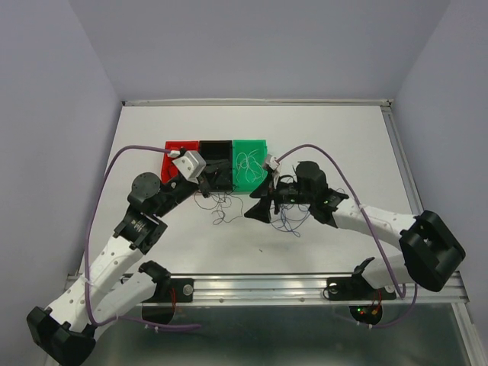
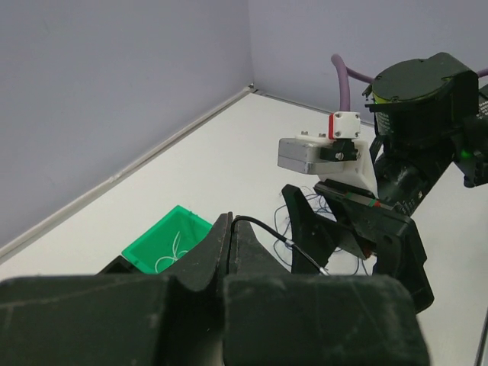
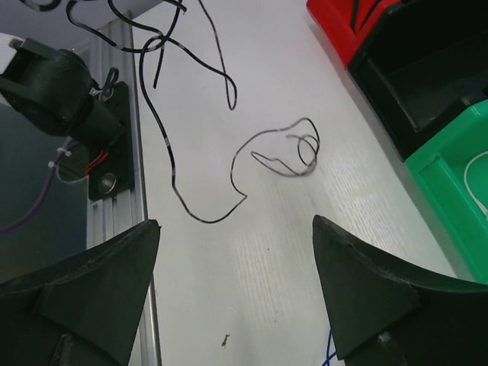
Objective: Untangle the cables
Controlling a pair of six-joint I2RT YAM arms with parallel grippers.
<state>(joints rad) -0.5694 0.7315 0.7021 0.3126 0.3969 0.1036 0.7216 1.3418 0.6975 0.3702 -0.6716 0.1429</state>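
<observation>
Untangling — one strand held.
A black cable (image 2: 267, 226) is pinched by the left jaws; the right jaws are starting to close over loose cables (image 3: 174, 180) on the worktop (image 3: 366, 191) — another strand is to be gripped.

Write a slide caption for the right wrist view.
Right pincer open above a loose black cable on the white table, red bin, black bin and green bin alongside.
</observation>
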